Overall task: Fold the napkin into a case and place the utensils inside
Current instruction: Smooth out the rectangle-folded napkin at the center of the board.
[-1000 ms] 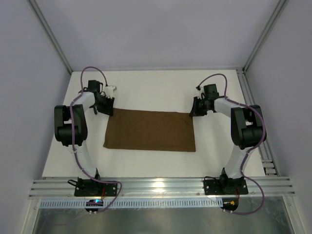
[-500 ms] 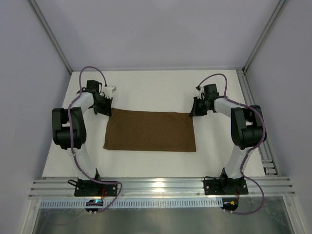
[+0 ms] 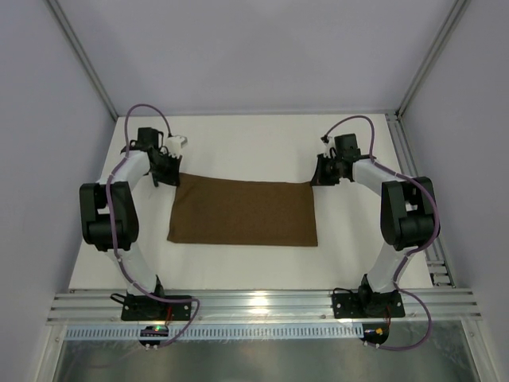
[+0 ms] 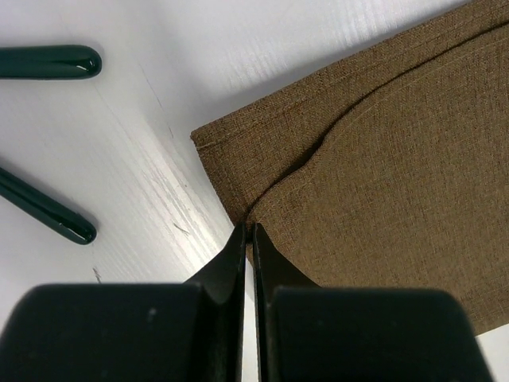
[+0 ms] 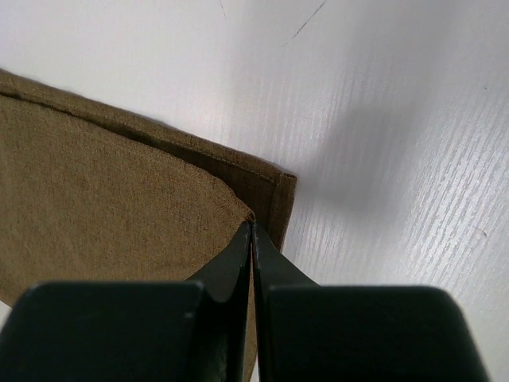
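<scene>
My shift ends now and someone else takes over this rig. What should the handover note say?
Left pincer: shut on the top layer of the napkin at its far left corner.
Right pincer: shut on the top layer at the far right corner.
Napkin: a flat two-layer oblong on the table, between the arms.
Utensil handles: two dark ones on the table near the left corner, seen clearly only from the left wrist; heads out of view.
Done: apparently one fold.
Left: fold it into a case, then put the utensils inside.
</scene>
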### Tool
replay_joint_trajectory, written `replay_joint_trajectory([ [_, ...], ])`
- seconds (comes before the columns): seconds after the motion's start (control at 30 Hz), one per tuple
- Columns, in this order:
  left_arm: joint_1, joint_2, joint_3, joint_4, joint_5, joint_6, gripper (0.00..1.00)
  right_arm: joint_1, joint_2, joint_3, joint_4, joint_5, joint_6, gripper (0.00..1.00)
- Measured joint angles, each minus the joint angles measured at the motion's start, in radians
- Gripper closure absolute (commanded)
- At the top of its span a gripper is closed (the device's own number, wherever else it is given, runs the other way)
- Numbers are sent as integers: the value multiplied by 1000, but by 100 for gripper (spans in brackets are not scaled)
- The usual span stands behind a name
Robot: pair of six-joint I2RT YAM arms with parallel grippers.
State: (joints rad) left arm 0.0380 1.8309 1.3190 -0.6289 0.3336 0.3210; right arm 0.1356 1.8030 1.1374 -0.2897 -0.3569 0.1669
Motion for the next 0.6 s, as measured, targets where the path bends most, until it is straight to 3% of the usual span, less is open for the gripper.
replay_joint_trajectory([
  [0.13,0,3,0,-1,-3,1,94,0,0,0,-4,-1,0,97],
  [0.27,0,32,0,-2,0,-1,73,0,0,0,-4,-2,0,97],
  [0.6,0,50,-2,-11,6,-3,77,0,0,-4,-3,-3,0,97],
])
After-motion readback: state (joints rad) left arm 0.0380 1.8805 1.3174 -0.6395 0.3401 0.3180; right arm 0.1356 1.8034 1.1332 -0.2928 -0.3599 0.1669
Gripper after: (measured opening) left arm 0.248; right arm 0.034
